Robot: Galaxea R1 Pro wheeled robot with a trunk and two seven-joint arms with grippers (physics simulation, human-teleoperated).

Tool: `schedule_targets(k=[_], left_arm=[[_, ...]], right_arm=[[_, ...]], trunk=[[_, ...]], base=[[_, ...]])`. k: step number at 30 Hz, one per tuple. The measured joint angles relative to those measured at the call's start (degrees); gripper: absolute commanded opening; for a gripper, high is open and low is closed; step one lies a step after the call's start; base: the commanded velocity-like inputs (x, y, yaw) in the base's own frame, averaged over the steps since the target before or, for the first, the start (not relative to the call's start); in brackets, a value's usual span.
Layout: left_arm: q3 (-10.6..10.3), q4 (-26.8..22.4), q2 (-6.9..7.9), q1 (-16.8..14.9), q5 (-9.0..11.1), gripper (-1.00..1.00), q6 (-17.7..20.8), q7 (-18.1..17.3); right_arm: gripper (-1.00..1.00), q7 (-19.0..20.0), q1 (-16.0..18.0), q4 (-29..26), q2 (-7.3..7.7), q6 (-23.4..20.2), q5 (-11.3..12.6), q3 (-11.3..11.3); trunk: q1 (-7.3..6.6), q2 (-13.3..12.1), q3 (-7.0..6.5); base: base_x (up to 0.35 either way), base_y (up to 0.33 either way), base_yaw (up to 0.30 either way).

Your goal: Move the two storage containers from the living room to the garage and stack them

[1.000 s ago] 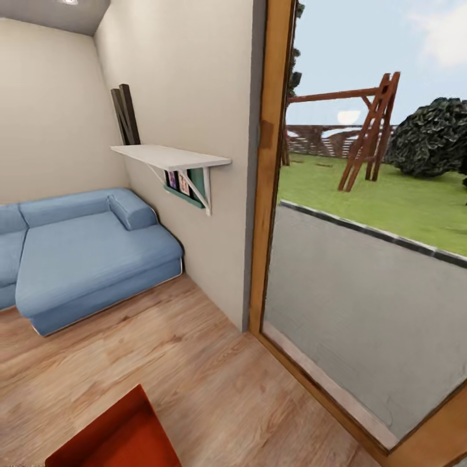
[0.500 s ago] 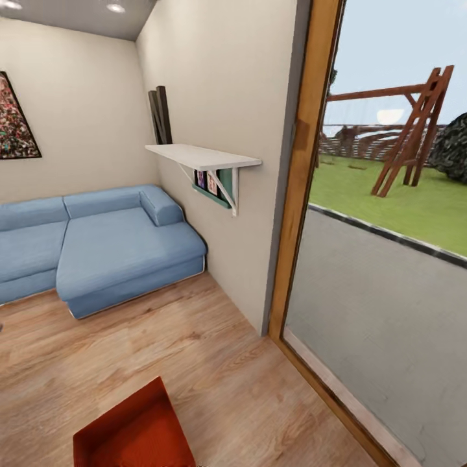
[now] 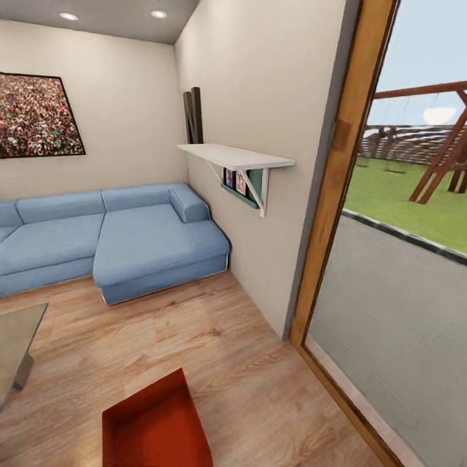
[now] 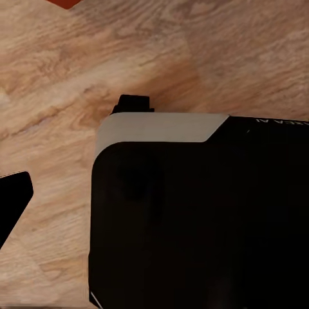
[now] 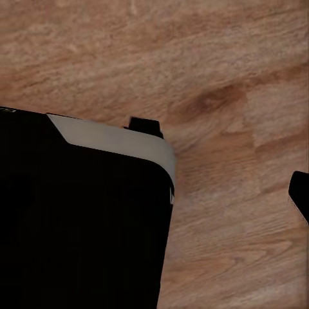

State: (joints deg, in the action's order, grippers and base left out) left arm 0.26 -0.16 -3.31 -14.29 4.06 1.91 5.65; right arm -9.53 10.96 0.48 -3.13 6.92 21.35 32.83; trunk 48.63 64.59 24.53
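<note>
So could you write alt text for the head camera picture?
An orange-red lidless rectangular storage box sits on light wood-plank flooring in a living room, near a blue corner sofa. At right, a wood-framed glass door shows a garden.

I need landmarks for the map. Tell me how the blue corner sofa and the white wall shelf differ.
The blue corner sofa stands on the wood-plank floor; the white wall shelf hangs off the wall on brackets. The sofa is soft, padded and bulky; the shelf is a thin, flat board. The sofa's seat is bare; the shelf has dark boards leaning at its far end. Both sit by the same side wall.
</note>
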Motion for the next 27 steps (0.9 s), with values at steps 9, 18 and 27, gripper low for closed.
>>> schedule_targets(k=[9,18,27], left_arm=[[0.0,0.0,-0.01,0.0,0.0,1.0,0.0,0.0],[0.0,0.0,-0.01,0.0,0.0,1.0,0.0,0.0],[0.0,0.0,-0.01,0.0,0.0,1.0,0.0,0.0]], right_arm=[[1.0,0.0,0.0,0.0,0.02,0.0,0.0,0.0],[1.0,0.0,0.0,0.0,0.01,0.0,0.0,0.0],[1.0,0.0,0.0,0.0,-0.01,0.0,0.0,0.0]], trunk=[[0.0,0.0,0.0],[0.0,0.0,0.0],[0.0,0.0,0.0]], base=[[0.0,0.0,0.271],[0.0,0.0,0.271],[0.0,0.0,0.271]])
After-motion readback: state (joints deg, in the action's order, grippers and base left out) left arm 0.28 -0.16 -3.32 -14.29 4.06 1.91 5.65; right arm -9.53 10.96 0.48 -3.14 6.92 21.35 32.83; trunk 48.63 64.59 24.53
